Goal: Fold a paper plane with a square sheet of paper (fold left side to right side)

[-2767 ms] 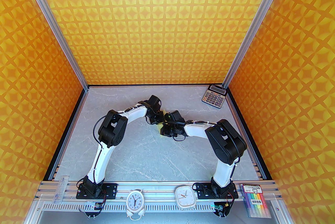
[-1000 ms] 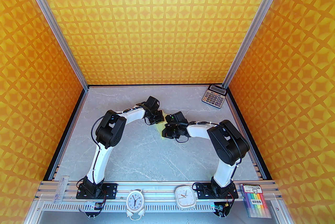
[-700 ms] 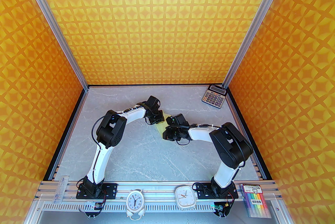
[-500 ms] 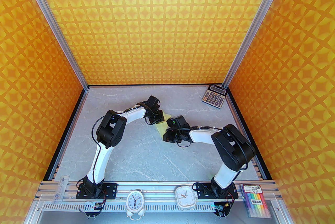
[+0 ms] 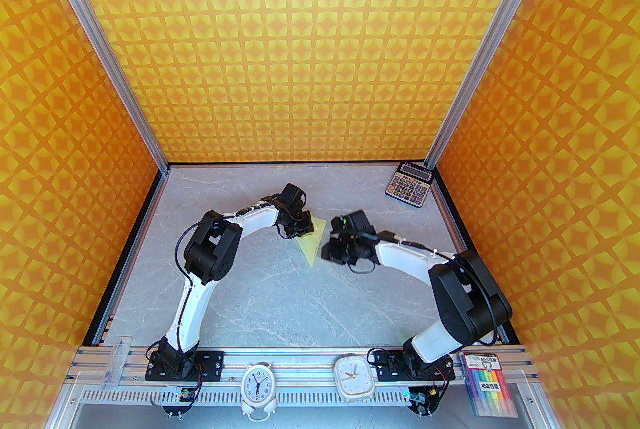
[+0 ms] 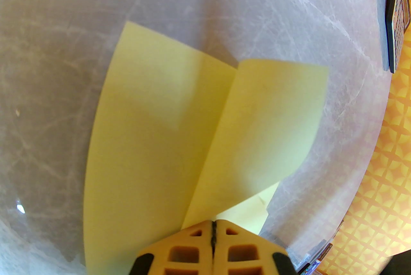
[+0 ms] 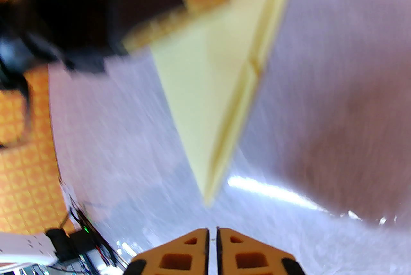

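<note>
Your right arm (image 5: 410,262) has swung back off the fold, baring the paper plane (image 5: 312,244). It lies just ahead of the right gripper (image 7: 212,230), its point toward those nearly closed, empty jaws. The left gripper (image 6: 213,227) sits clenched at the plane's far, wide end; whether it pinches or presses is unclear. One flap stands curled, so the side-to-side fold looks unfinished. Next should come a flattening press along the crease.
</note>
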You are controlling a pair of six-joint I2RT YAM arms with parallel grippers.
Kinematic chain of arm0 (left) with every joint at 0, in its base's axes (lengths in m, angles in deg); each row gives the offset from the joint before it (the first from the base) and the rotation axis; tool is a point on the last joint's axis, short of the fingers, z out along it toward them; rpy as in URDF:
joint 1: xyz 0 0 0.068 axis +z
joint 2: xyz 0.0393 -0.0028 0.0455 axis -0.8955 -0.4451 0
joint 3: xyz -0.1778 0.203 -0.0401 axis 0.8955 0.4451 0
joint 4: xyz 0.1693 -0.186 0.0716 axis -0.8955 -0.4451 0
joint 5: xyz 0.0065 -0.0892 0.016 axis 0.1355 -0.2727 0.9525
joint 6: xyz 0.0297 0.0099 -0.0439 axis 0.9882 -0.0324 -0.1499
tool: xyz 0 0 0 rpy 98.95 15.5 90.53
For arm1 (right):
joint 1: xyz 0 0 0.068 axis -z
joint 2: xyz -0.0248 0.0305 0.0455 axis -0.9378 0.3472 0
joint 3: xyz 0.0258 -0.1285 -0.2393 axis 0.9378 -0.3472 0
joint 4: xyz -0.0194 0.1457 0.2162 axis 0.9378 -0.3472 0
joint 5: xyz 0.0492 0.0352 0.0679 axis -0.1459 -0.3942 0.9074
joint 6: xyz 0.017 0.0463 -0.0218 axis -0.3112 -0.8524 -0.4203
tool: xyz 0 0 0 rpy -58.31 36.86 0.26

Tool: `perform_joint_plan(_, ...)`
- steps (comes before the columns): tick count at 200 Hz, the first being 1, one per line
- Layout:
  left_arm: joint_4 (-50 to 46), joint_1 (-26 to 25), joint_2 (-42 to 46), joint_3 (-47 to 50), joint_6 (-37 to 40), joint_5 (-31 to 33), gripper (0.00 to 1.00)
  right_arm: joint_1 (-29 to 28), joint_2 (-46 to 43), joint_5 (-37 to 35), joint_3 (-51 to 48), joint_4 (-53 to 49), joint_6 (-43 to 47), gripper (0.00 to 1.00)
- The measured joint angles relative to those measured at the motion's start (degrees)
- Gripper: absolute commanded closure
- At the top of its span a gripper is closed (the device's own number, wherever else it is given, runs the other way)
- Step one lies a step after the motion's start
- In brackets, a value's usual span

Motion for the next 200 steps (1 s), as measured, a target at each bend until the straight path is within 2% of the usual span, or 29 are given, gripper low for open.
perform_joint_plan(59,-0.02,-0.11,0.00,-0.02,0.02,0.02,1.00,0.31,9.22,3.13,3.15,7.15,-5.60,0.91)
perform_joint_plan(144,-0.39,-0.15,0.00,-0.28,0.00,0.42,1.00,-2.05,12.50,5.33,2.21,14.38,-9.62,0.92)
perform_joint_plan(170,-0.72,-0.15,0.00,-0.52,0.02,0.61,0.97,-1.97,14.25,5.62,0.11,15.63,-9.55,0.94)
perform_joint_plan(200,-0.63,-0.13,0.02,-0.55,0.26,0.70,0.85,-1.95,14.25,5.77,-0.48,16.65,-8.87,0.95)
